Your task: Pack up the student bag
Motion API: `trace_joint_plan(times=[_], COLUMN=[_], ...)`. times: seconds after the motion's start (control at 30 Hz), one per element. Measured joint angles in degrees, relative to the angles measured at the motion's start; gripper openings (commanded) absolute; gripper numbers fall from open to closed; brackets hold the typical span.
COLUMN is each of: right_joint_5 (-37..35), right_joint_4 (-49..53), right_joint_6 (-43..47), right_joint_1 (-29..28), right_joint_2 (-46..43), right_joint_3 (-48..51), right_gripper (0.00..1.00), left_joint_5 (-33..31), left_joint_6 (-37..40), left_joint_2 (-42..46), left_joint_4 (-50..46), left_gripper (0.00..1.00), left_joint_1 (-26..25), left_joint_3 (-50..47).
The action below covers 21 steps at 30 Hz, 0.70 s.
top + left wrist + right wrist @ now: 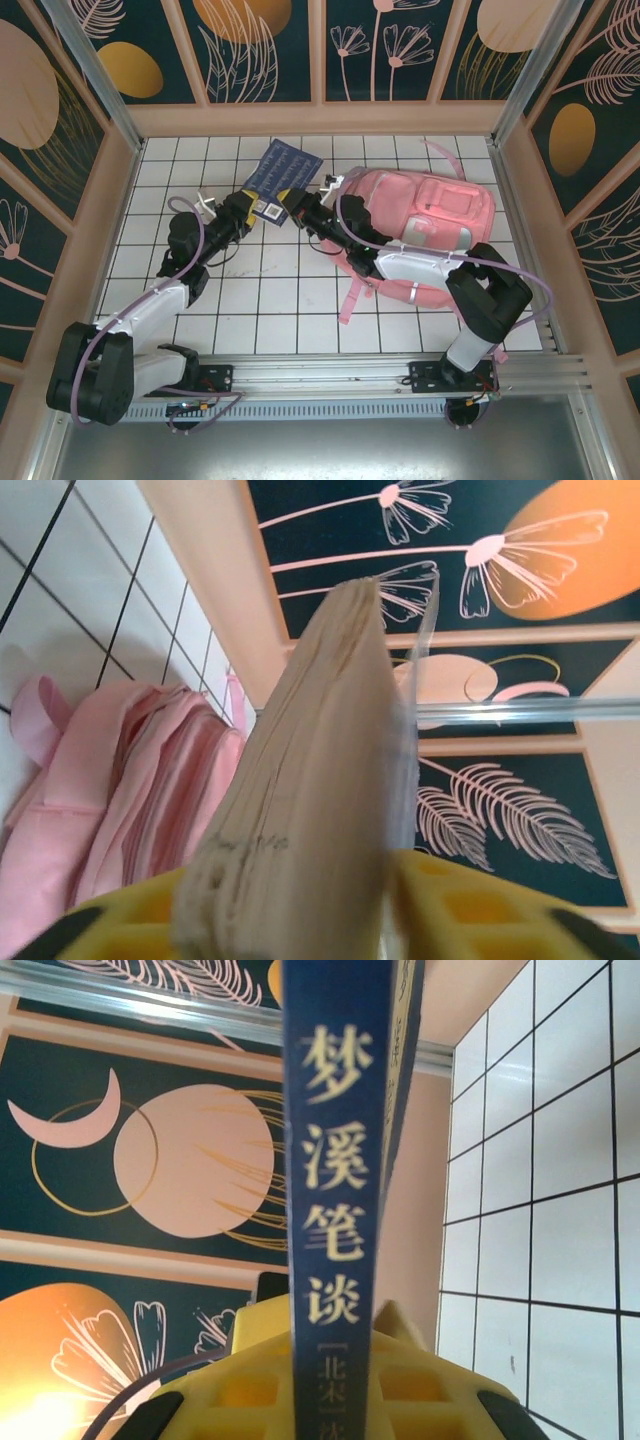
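Note:
The student bag [420, 222] is a large pink backpack lying on the white tiled table at the right; its pink fabric [130, 780] fills the left of the left wrist view. A dark blue book [280, 175] is held up between both grippers, just left of the bag. My left gripper [258, 210] is closing on the book's page edge [310, 780]. On the book's spine [335, 1190], which bears pale Chinese characters, my right gripper [298, 206] is shut.
Patterned dark walls with wooden frames [320, 110] close in the table at the back and sides. A pink strap [352, 290] trails from the bag toward the front. White tiles [250, 300] lie bare in front of the arms.

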<state>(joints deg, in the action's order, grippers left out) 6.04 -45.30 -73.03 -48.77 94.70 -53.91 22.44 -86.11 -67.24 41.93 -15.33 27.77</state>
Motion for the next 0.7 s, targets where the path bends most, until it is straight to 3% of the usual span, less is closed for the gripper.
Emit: trace_joint_plan(times=[0.17, 0.3, 0.37, 0.53, 0.63, 0.7], right_joint_5=[-1.7, -2.0, -1.8, 0.4, 3.3, 5.0], right_joint_4=[-0.1, 0.3, 0.5, 0.9, -0.6, -2.5], right_joint_6=[0.0, 0.5, 1.1, 2.6, 2.6, 2.6], right_joint_1=[-0.2, -0.2, 0.2, 3.6, 6.6, 7.9], right_joint_2=[0.0, 0.0, 0.0, -0.5, -1.2, -1.2], right_joint_3=[0.6, 0.6, 0.5, 0.7, 1.1, 1.2], right_gripper=[0.00, 0.35, 0.45, 0.49, 0.47, 0.41], left_joint_5=[-0.9, -0.9, -0.6, 0.9, 3.1, 4.7], left_joint_6=[-0.4, -0.1, 0.3, 0.8, 1.0, 0.9], left_joint_2=[-0.1, -0.1, -0.1, -0.2, -0.2, -0.3], left_joint_4=[0.9, 1.2, 1.1, 1.2, 1.6, 2.0], left_gripper=[0.00, 0.00, 0.00, 0.00, 0.00, 0.00], left_joint_1=[-0.1, -0.1, -0.1, -0.1, -0.1, -0.1], left_joint_3=[0.0, 0.2, 0.6, 1.7, 1.9, 1.9])
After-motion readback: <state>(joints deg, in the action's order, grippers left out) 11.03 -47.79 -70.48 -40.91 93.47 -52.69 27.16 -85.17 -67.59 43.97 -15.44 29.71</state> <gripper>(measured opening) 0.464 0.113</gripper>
